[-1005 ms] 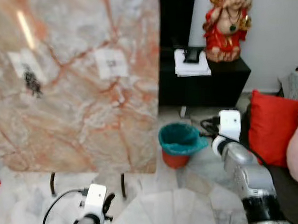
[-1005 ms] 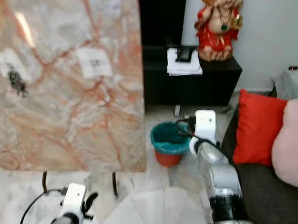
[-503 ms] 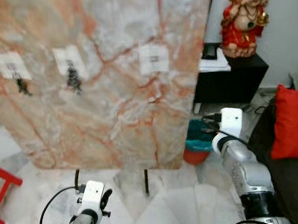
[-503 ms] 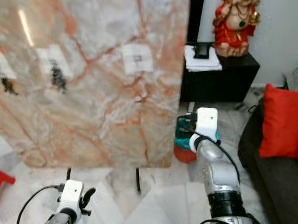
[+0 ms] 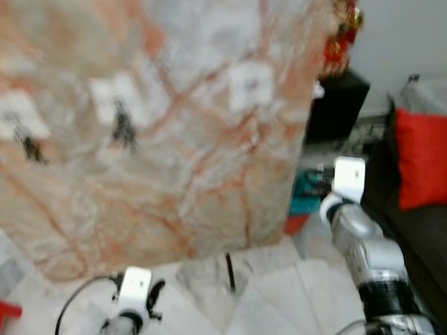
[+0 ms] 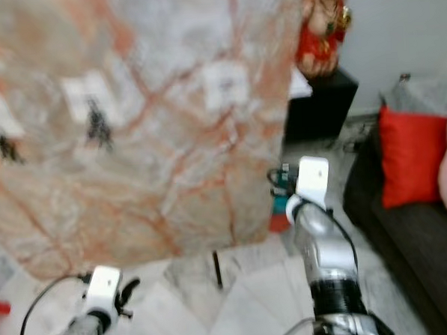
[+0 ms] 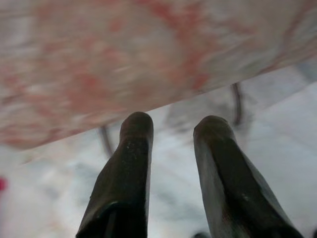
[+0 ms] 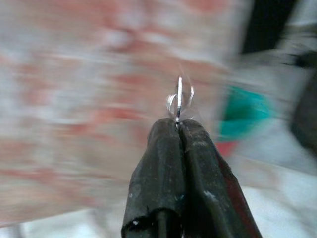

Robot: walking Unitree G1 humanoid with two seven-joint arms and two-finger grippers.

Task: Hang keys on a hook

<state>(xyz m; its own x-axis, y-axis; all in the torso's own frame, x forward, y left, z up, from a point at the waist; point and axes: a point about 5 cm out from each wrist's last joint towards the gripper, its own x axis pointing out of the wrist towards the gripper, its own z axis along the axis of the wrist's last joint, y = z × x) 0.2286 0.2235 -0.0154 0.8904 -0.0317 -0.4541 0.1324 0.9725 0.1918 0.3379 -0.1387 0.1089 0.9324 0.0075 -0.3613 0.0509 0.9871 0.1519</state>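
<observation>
On the pink marble board (image 5: 169,140) there are three white hook pads, and two of them hold dark key bunches (image 5: 122,126). The keys (image 8: 179,98) show as a thin silver ring sticking out of the right gripper (image 8: 178,126), pinched tight, arm raised by the board's right edge. The left gripper (image 7: 172,126) hangs low, fingers apart, holding nothing.

Bright, even indoor light with no hard shadows. Both eye views are smeared by motion blur: the veined marble slab (image 5: 146,126) and its pale labels look soft and streaked. In the right wrist view the background is heavily blurred while the black fingers (image 8: 168,173) stay sharp. The left wrist view is similarly soft behind sharp fingers (image 7: 129,168).
</observation>
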